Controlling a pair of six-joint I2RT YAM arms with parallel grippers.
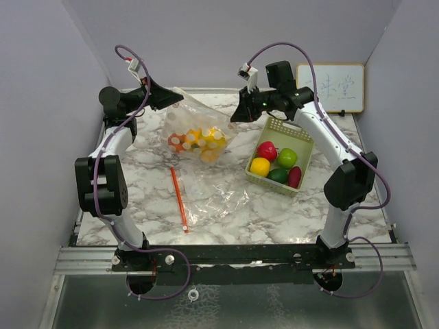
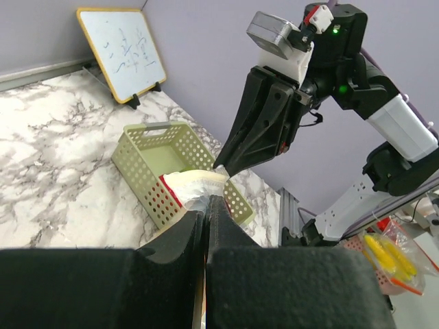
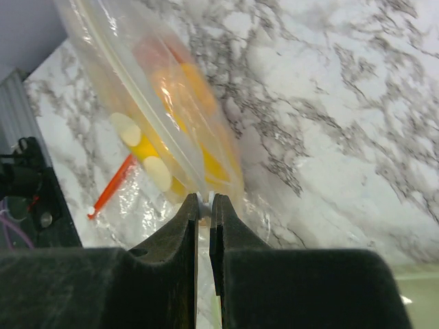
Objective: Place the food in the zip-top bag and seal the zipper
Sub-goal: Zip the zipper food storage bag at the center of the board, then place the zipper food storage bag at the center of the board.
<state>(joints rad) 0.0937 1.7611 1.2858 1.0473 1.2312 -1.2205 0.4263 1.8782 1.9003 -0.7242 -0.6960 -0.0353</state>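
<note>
A clear zip-top bag (image 1: 194, 113) hangs above the table between my two grippers. It holds yellow and orange food (image 1: 197, 142) and has pale round spots. My left gripper (image 1: 180, 98) is shut on the bag's left top edge (image 2: 195, 184). My right gripper (image 1: 234, 116) is shut on the small white zipper slider (image 3: 204, 201) at the bag's right end. In the right wrist view the bag (image 3: 123, 62) and the food (image 3: 206, 137) stretch away from my jaws. More food lies in the pale green basket (image 1: 278, 125): red (image 1: 267, 150), green (image 1: 287, 158), yellow (image 1: 259, 166), dark green (image 1: 278, 175), dark red (image 1: 294, 177).
A second clear bag (image 1: 219, 195) lies flat on the marble table, its orange-red zipper strip (image 1: 179, 199) to the left. A whiteboard (image 1: 330, 87) leans on the back right wall. Grey walls enclose the table on three sides.
</note>
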